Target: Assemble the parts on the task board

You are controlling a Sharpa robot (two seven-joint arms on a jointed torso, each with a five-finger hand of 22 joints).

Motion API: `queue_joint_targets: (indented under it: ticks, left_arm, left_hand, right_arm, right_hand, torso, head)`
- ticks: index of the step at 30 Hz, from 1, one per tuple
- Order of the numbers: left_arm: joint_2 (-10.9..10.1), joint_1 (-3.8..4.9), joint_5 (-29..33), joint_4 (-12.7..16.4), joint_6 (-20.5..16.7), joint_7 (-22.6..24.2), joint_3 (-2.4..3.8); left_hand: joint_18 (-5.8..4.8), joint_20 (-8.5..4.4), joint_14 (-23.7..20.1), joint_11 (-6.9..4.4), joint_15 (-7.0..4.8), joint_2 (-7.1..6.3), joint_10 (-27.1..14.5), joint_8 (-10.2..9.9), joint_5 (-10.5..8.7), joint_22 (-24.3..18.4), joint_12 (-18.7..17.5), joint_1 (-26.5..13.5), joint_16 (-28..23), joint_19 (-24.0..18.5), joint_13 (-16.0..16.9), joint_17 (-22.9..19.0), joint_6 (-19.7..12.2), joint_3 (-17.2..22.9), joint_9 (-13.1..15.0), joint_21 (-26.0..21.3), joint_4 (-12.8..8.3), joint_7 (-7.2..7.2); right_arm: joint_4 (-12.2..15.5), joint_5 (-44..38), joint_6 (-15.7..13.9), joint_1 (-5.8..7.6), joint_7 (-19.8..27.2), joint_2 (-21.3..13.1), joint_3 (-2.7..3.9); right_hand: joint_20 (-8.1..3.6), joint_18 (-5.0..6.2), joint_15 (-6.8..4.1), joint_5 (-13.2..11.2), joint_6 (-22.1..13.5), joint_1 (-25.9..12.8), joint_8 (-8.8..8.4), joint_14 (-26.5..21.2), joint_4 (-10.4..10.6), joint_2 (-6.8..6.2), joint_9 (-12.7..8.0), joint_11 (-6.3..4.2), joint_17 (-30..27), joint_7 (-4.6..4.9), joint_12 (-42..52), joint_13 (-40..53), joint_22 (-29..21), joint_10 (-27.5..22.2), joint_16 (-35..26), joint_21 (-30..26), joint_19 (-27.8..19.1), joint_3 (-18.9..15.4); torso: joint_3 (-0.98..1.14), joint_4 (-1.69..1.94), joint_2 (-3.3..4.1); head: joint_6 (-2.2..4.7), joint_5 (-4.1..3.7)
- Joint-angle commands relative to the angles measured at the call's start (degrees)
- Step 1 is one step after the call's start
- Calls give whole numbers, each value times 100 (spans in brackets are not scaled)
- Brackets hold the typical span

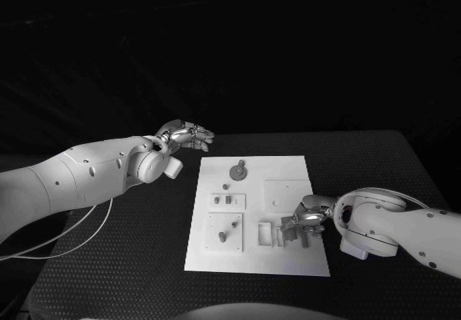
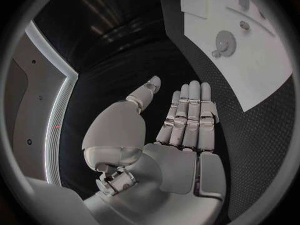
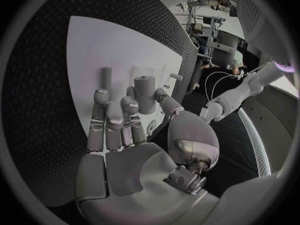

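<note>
The white task board (image 1: 252,257) lies in the middle of the black table. A round gear-like part (image 1: 237,173) sits near its far end, small pieces (image 1: 224,199) lie in a recess, and a peg (image 1: 223,235) stands lower left. My right hand (image 1: 306,223) is over the board's near right area. In the right wrist view its thumb and a finger (image 3: 130,106) pinch an upright grey cylinder (image 3: 145,94), beside a thin peg (image 3: 106,77). My left hand (image 1: 187,137) hovers off the board's far left corner, fingers (image 2: 190,112) straight and empty.
Shallow open white trays lie just left of my right hand. The left wrist view shows the board (image 2: 250,70) and the gear (image 2: 225,41) beyond the fingertips. A cable (image 1: 86,230) loops on the table at the left.
</note>
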Motion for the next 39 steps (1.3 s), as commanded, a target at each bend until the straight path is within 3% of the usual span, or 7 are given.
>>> queue_joint_targets:
  ticks: [1,8,13,19,27,39]
  left_arm:
    - [3,5,32,21,42,45,4]
    - [11,6,32,30,34,42,4]
    - [19,6,32,30,31,42,4]
    - [21,6,32,31,33,42,4]
    - [16,6,32,38,39,38,4]
    - [9,6,32,47,40,33,4]
  left_hand:
    - [-21,-4,41,-8,0,16,-24,29,1,-10,15,-54,-38,30,-8,6,24,-28,-7,32,8,5]
    - [-21,-5,42,-8,0,18,-24,29,3,-11,16,-54,-40,30,-9,8,25,-26,-7,32,9,5]
    - [-21,-5,42,-8,0,21,-24,30,4,-11,16,-54,-41,31,-9,10,26,-24,-8,33,10,5]
    - [-21,-4,42,-8,0,22,-24,30,5,-12,17,-55,-43,30,-10,12,26,-23,-9,33,11,4]
    - [-22,-4,41,-8,0,21,-25,31,5,-13,17,-59,-46,30,-11,14,26,-22,-10,33,13,5]
    - [-22,-3,41,-7,1,19,-26,31,4,-15,18,-66,-49,28,-12,18,26,-22,-11,33,17,5]
  right_arm:
    - [16,255,-114,7,-27,57,1]
    - [-133,492,27,15,-58,364,-2]
    - [-234,542,13,-11,-65,541,-12]
    - [-308,506,31,-32,-77,712,-17]
    - [-335,382,185,-38,-86,720,-51]
    - [-370,325,174,-62,-89,776,-83]
  right_hand:
    - [2,41,-33,12,96,-69,-1,7,5,-33,20,-25,-11,52,22,-10,98,20,42,38,44,39]
    - [-5,41,-40,11,122,-162,-25,9,81,-7,18,-32,-42,46,30,-31,97,30,71,39,53,63]
    - [-7,41,-41,9,134,-251,-46,1,134,24,16,-33,-65,45,35,-44,100,27,93,38,46,69]
    - [-10,41,-44,8,158,-342,-63,7,181,27,14,-37,-72,40,46,-55,104,26,123,44,44,72]
    - [-17,41,-48,8,209,-402,-64,19,206,2,14,-50,-83,26,60,-66,108,44,151,54,45,79]
    - [-22,41,-55,8,238,-483,-87,4,244,-77,-1,-57,-126,19,62,-83,107,46,169,57,37,85]
  torso:
    - [5,7,-1]
    - [-2,-6,3]
    - [9,10,2]
    - [7,8,0]
    - [7,0,3]
    - [10,0,1]
  head:
    - [-5,0]
    - [-12,-5]
    - [-20,-16]
    - [-23,4]
    - [-45,37]
    - [-56,47]
